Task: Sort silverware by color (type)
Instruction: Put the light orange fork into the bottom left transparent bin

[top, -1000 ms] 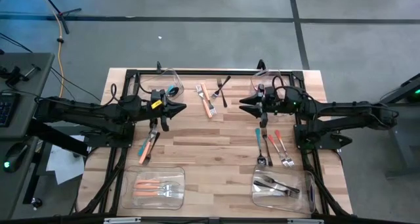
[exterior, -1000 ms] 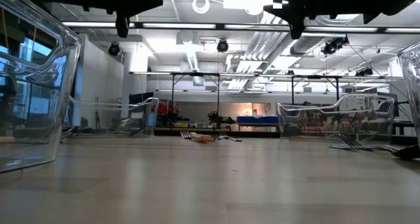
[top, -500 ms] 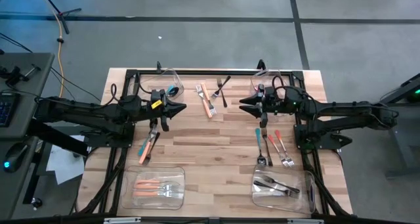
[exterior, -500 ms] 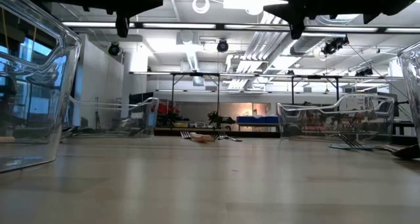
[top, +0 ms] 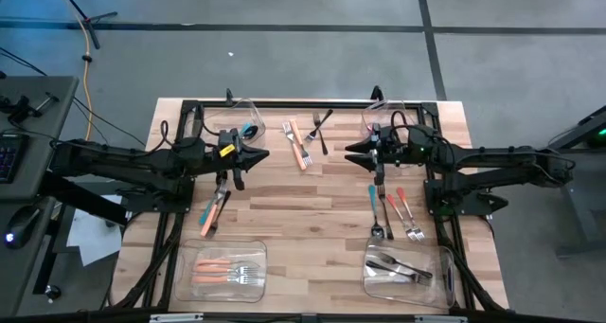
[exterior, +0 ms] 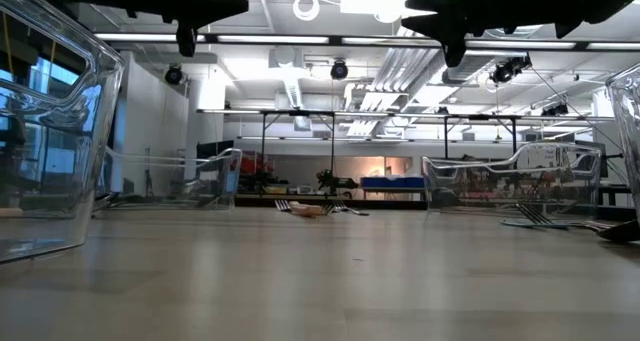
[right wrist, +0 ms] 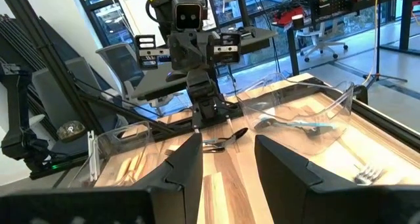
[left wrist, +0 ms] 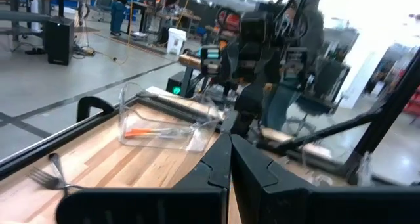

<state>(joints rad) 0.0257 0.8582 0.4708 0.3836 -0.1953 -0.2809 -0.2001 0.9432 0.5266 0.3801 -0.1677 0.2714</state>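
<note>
Since both arms hang above the counter [top: 312,195] with nothing in them, this looks like a pause between picks. The left gripper [top: 259,154] sits over the left-centre of the wood with its jaws pressed together, which the left wrist view shows pretty clearly. The right gripper [top: 352,152] faces it from the other side with its jaws spread apart and empty, but my guess is the left arm goes next.

Where the silverware is explains the setup. The near-left bin [top: 227,269] already holds orange-handled forks, and the near-right bin [top: 407,272] holds dark metal pieces, so each colour gets its own tub. One far bin [top: 248,115] has a teal piece in it; the other far bin [top: 386,113] holds something I can't make out from above.

Still loose:
- orange-handled pair and two crossed dark forks [top: 322,129] near the far-middle edge
- a teal, orange and dark group [top: 214,212] under the left arm
- a teal, dark and red-orange cluster [top: 392,211] just below the right gripper

That cluster seems the handiest target for the spread jaws.
</note>
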